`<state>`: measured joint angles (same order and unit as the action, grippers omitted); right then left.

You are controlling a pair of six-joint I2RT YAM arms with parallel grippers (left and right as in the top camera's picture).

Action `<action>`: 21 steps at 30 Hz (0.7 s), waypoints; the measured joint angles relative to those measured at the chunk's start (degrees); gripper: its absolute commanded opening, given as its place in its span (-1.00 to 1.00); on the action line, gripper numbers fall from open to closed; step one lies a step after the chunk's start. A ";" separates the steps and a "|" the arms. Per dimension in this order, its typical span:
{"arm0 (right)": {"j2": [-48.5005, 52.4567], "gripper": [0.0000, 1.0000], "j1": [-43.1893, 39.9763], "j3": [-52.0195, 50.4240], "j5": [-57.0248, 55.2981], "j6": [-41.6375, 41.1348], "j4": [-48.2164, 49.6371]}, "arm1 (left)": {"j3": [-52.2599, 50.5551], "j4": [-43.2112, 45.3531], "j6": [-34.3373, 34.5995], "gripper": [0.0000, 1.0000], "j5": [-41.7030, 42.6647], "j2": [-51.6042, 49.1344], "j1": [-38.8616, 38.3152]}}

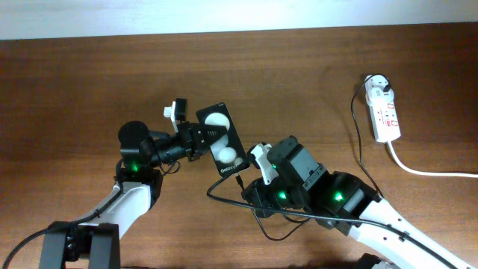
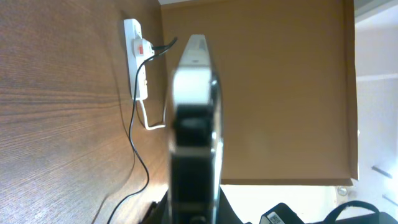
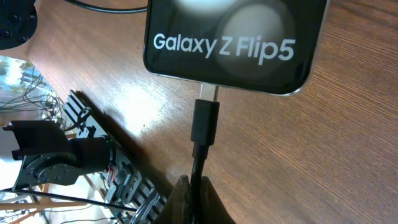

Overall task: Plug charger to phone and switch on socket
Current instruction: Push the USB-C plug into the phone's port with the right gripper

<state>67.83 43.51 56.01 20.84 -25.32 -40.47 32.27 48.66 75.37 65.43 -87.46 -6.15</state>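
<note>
My left gripper (image 1: 203,139) is shut on the black phone (image 1: 222,139) and holds it tilted above the table. In the left wrist view the phone (image 2: 195,118) stands edge-on between the fingers (image 2: 194,214). My right gripper (image 1: 258,170) is shut on the charger's black cable just behind its connector (image 1: 239,179). In the right wrist view the fingers (image 3: 198,194) pinch the cable, and the connector (image 3: 205,121) has its metal tip at the bottom edge of the phone (image 3: 230,43), with a little metal showing. The white socket (image 1: 386,113) lies at the far right with the charger's white plug head (image 1: 379,88) in it.
The black cable (image 1: 358,142) runs from the socket down past my right arm and loops at the table's front. A thick white cord (image 1: 426,170) leaves the socket to the right. The socket (image 2: 138,59) also shows in the left wrist view.
</note>
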 measured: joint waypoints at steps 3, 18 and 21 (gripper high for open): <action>0.00 -0.92 0.11 -0.04 0.02 -0.02 0.22 | 0.17 -0.02 -0.76 -1.00 1.07 0.00 0.13; 0.00 -0.92 0.48 -0.85 -0.46 -0.04 2.89 | 0.66 -5.88 -0.79 -1.00 1.09 -0.09 0.55; 0.00 -0.92 0.55 -1.03 -0.48 -0.17 3.96 | 1.07 -5.81 -1.86 -1.00 1.20 -0.09 0.55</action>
<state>67.83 44.05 54.98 20.36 -25.50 -36.51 33.34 42.85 73.52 66.63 -87.55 -5.61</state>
